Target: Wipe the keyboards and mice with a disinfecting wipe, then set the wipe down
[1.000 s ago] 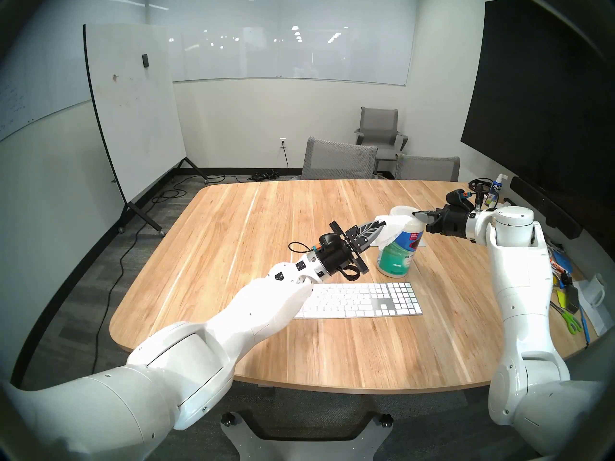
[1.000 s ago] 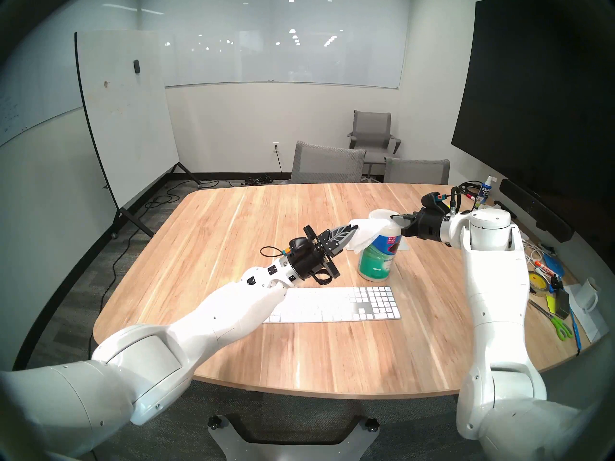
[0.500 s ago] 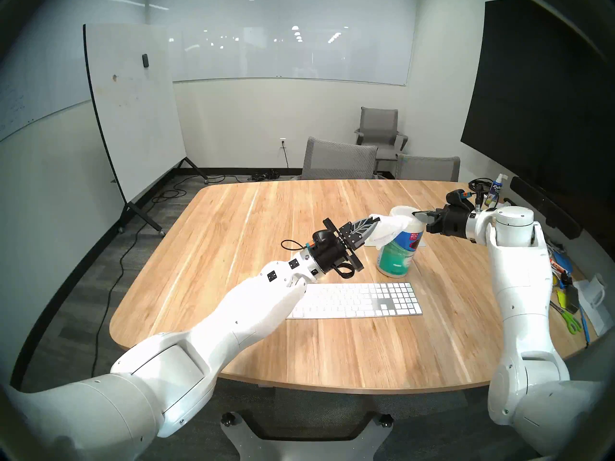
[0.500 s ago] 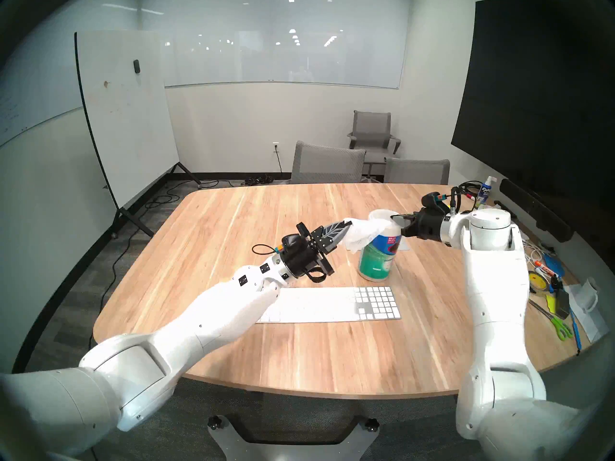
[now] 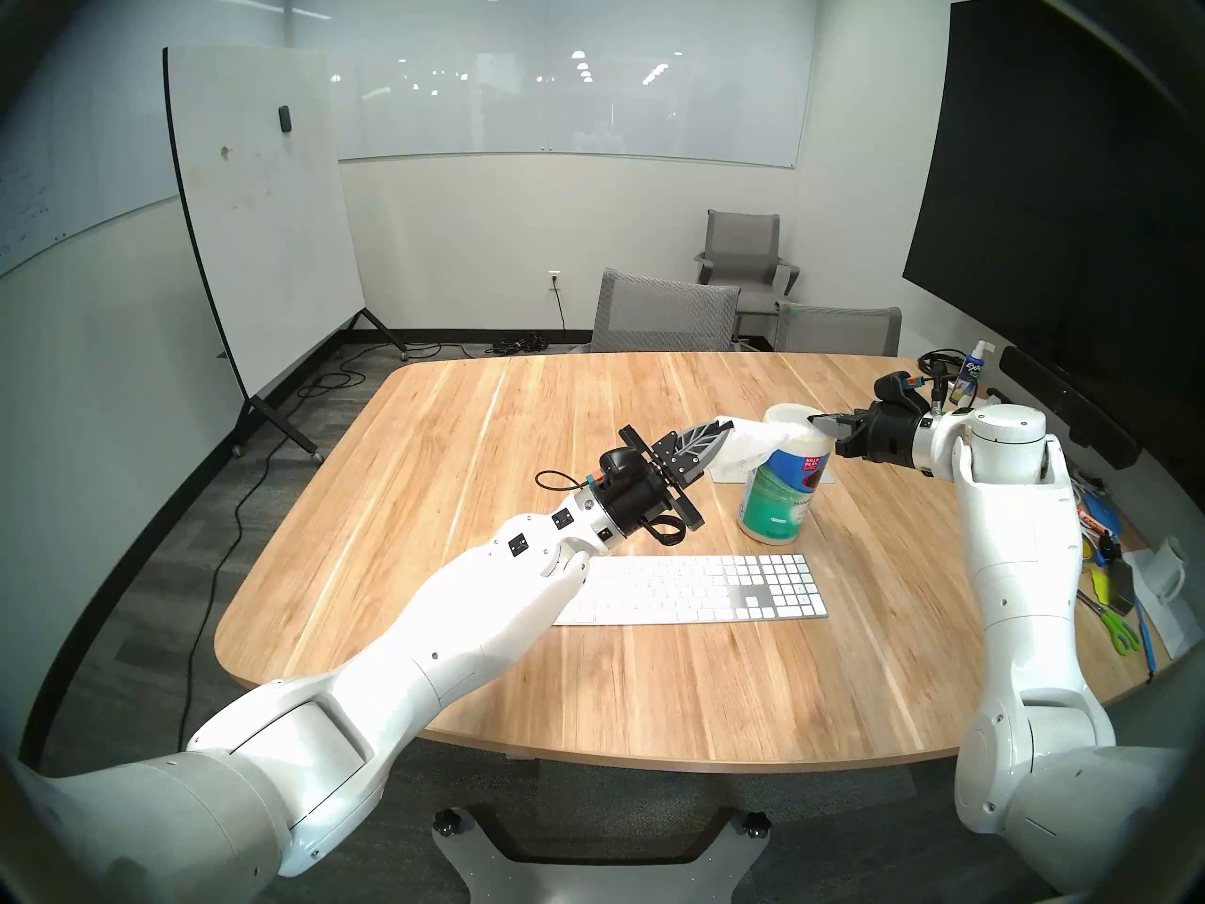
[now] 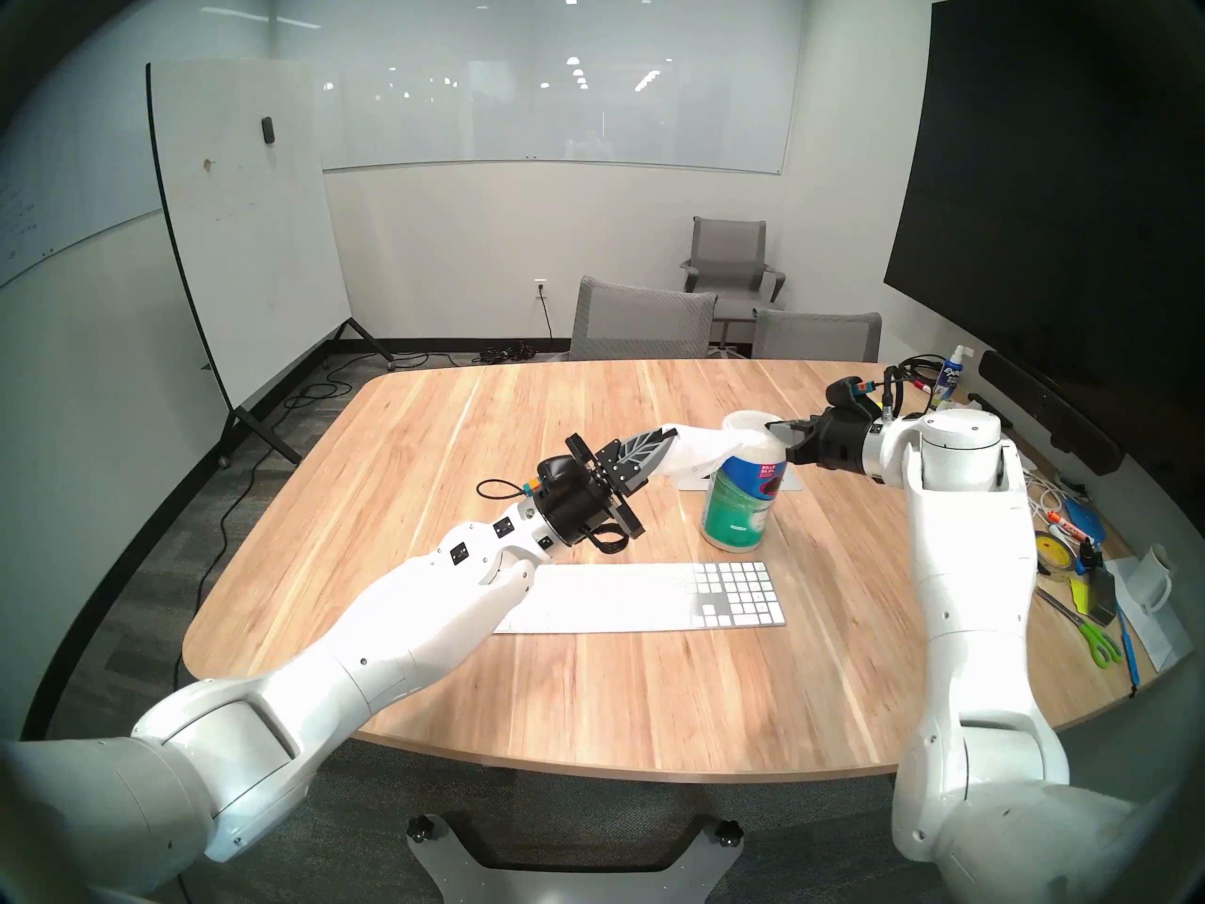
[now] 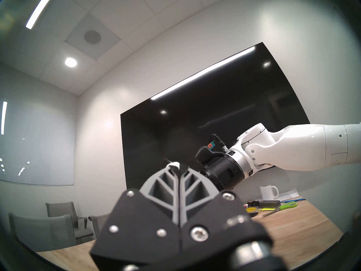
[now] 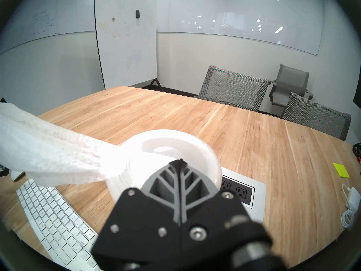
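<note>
My left gripper (image 5: pixel 717 426) (image 6: pixel 671 434) (image 7: pixel 176 165) is shut on the white disinfecting wipe (image 5: pixel 750 446) (image 6: pixel 701 451) (image 8: pixel 48 147). The wipe stretches from its tips to the mouth of the blue-green wipes canister (image 5: pixel 776 498) (image 6: pixel 737 511), which stands upright with its white flip lid (image 8: pixel 175 139) open. My right gripper (image 5: pixel 815 420) (image 6: pixel 773 426) (image 8: pixel 180 162) is shut, its tips resting against the canister's top. The white keyboard (image 5: pixel 717 589) (image 6: pixel 652 599) (image 8: pixel 48 212) lies nearer to me, its left end under my left forearm. The mice are hidden or out of view.
A silver outlet plate (image 8: pixel 244 188) is set into the wooden table (image 5: pixel 456 439) behind the canister. Scissors (image 5: pixel 1118 635), a mug (image 5: pixel 1167 570), tape and pens crowd the right edge. A charger (image 8: pixel 353 196) and yellow note (image 8: pixel 340 169) lie nearby. Grey chairs (image 5: pixel 665 309) stand beyond.
My left gripper has drawn back to the left and slightly up, pulling the wipe farther out of the canister. The right arm and canister have stayed put.
</note>
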